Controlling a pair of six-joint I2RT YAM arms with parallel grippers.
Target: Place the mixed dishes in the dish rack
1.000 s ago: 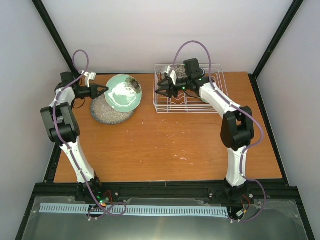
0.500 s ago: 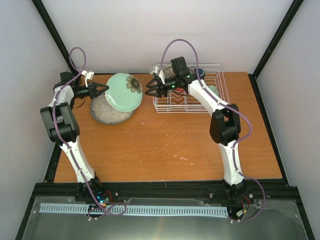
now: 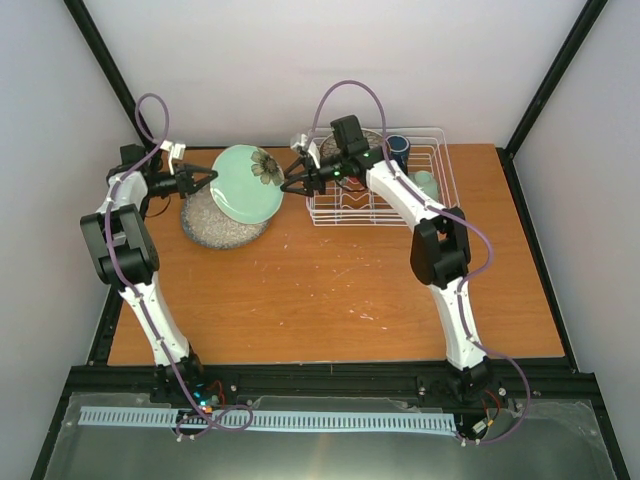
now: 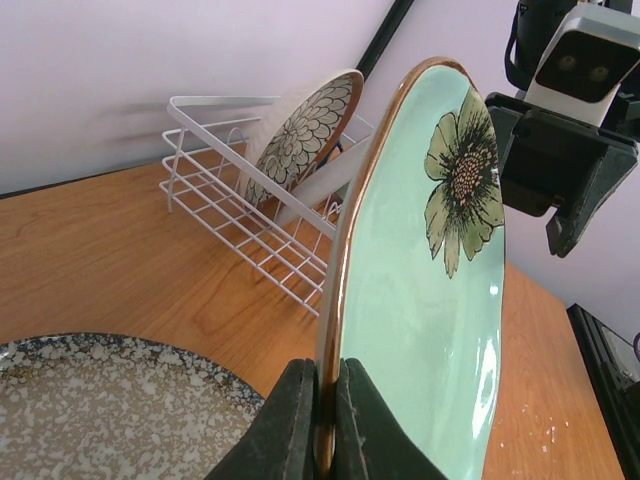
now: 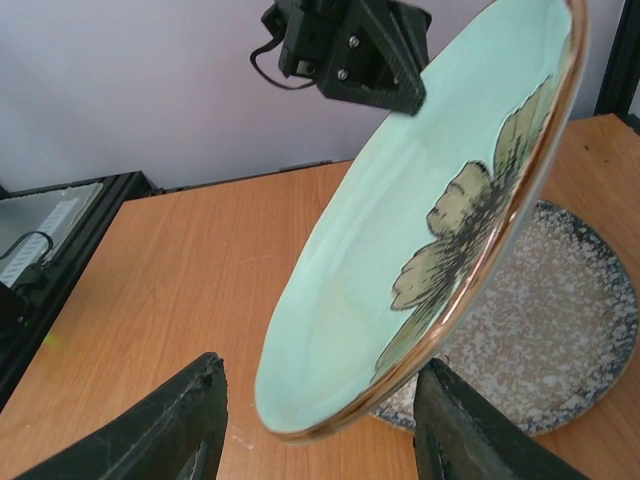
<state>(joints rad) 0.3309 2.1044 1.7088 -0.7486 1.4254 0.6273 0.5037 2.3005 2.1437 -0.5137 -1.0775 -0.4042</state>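
Moved: right arm has swung left, off the rack (image 3: 440,190) and across to the teal plate (image 3: 247,184); left arm and plate sit about where they were.
State of left pincer (image 4: 325,425): closed on the teal plate's rim, edge-on between the fingers. Plate is held up on a tilt, flower face toward the right arm.
State of right pincer (image 5: 322,375): half open, one finger either side of the plate's opposite rim; no contact that I can see.
Plate position: raised over the speckled plate (image 3: 215,228), which lies flat on the table (image 3: 330,290) left of the rack.
Handling: glazed ceramic, so stiff, slick and likely to chip on wire. It hangs from a single rim pinch and may pivot. Best second hold, I judge, is the rim opposite the left fingers, pads flat on both faces.
Rack contents: petal plate (image 4: 300,135) standing in the prongs; mug (image 3: 398,147) and small green cup (image 3: 426,184) toward the right end.
Top view only: whole layout, mug and cup.
Left wrist only: the clamp itself, and the petal plate's lean.
Right wrist only: rim lying between the open fingers; the rack is out of frame.
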